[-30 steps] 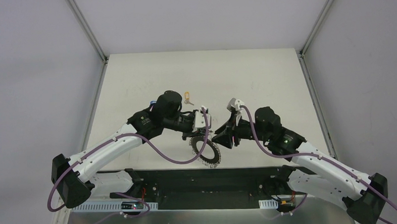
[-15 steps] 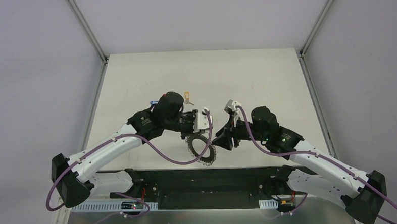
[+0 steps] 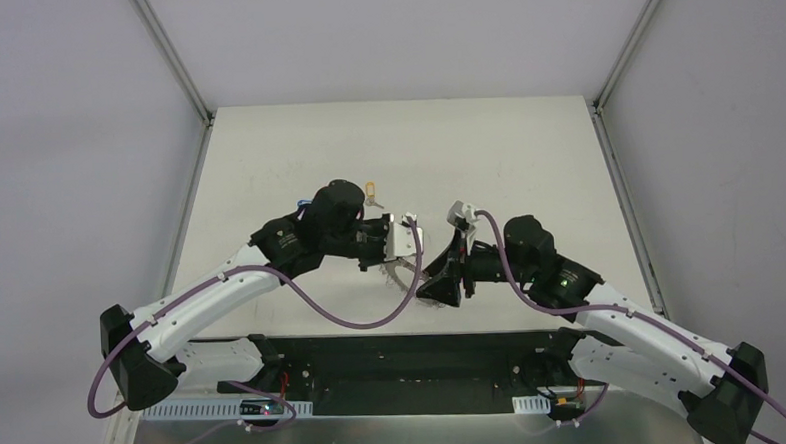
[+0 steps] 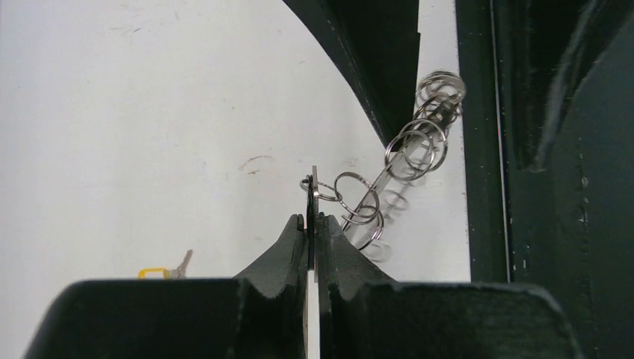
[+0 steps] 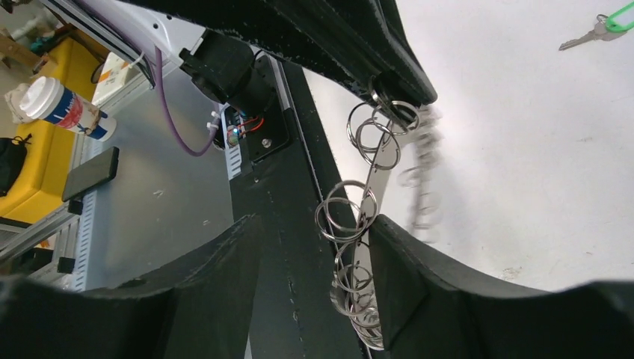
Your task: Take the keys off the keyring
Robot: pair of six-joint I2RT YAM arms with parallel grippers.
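**Keyring held up between the two arms, right gripper lining up on it, no key being pulled yet.**

Left gripper (image 4: 312,223) is pressed together on the thin edge of the big silvery metal keyring strung with small wire loops (image 4: 385,176), holding it edge-on above the white table (image 4: 112,112) near the front edge. Right gripper (image 5: 314,224) is spread, with the ring's band hanging in the gap close to one finger; contact unclear. I read this step as regrasping or bracing the ring. Two small silver keys lie loose on the table, well apart from it: the yellow-tagged key (image 4: 164,271) and the green-tagged key (image 5: 598,28). Only bare loops show here, so I can't tell whether any key is left on. Next move needs the right jaws to close on the band or a loop without knocking the ring out of the left's thin pinch.
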